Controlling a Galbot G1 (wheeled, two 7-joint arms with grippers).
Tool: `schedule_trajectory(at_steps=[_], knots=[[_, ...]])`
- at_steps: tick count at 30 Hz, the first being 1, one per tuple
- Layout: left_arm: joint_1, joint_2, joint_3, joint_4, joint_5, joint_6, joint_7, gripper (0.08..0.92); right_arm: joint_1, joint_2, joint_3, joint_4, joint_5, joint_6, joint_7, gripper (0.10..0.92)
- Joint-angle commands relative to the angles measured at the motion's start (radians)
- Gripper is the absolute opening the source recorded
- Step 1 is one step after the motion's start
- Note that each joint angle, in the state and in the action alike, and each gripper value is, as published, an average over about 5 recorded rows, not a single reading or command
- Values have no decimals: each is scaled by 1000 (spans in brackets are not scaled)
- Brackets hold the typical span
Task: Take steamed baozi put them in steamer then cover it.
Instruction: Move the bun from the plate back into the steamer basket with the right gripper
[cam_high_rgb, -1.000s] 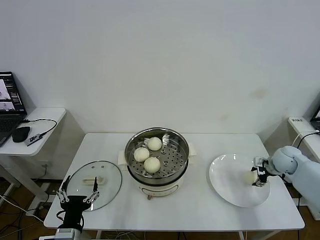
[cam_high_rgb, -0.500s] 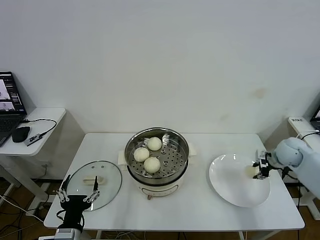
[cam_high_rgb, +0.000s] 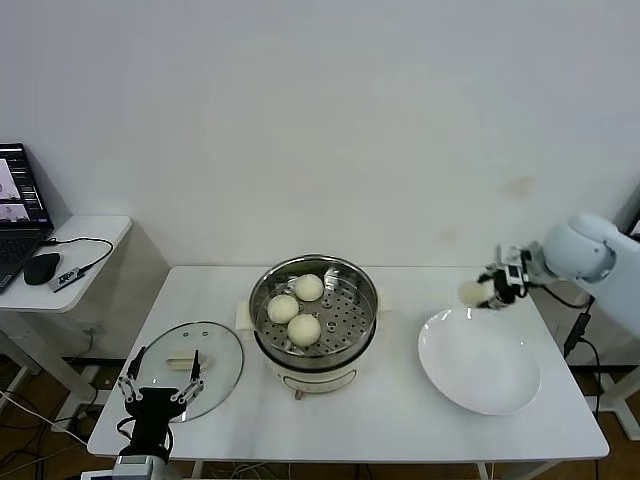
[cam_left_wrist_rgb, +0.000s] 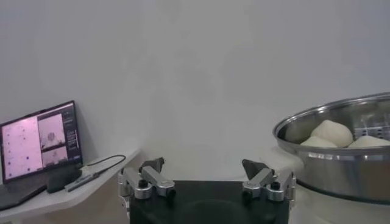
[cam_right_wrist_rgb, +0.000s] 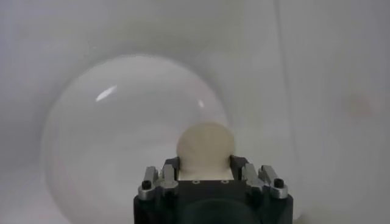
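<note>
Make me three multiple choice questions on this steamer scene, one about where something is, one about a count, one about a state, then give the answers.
1. Where does the glass cover lie?
A. on the steamer
B. on the table, on the robot's left of the steamer
C. on the white plate

2. How many baozi sit in the steamer?
A. one
B. three
C. five

3. What is the right hand doing?
A. holding a baozi above the table
B. hanging open and empty
C. gripping the cover's handle

Answers: 1 B, the head view shows the cover flat near the open left hand. 2 B, three buns show on the perforated floor. 3 A, the right wrist view shows the bun between the fingers, over the plate.
</note>
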Motion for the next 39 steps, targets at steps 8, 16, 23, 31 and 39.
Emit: schedule_trajectory(at_steps=[8, 16, 23, 31, 39], knots=[[12, -4, -25, -2, 5, 0, 1, 823, 420, 317, -362, 156, 503, -241, 267, 534], [9, -7, -31, 6, 7, 0, 1, 823, 320, 412, -372, 148, 538, -275, 400, 535], [0, -9, -33, 18, 7, 0, 1, 823, 224, 465, -365, 84, 483, -275, 420, 540], [-9, -5, -41, 31, 3, 0, 2, 823, 148, 488, -348, 31, 404, -274, 413, 543], [-14, -3, -46, 34, 2, 2, 2, 823, 114, 521, -324, -28, 357, -273, 408, 543]])
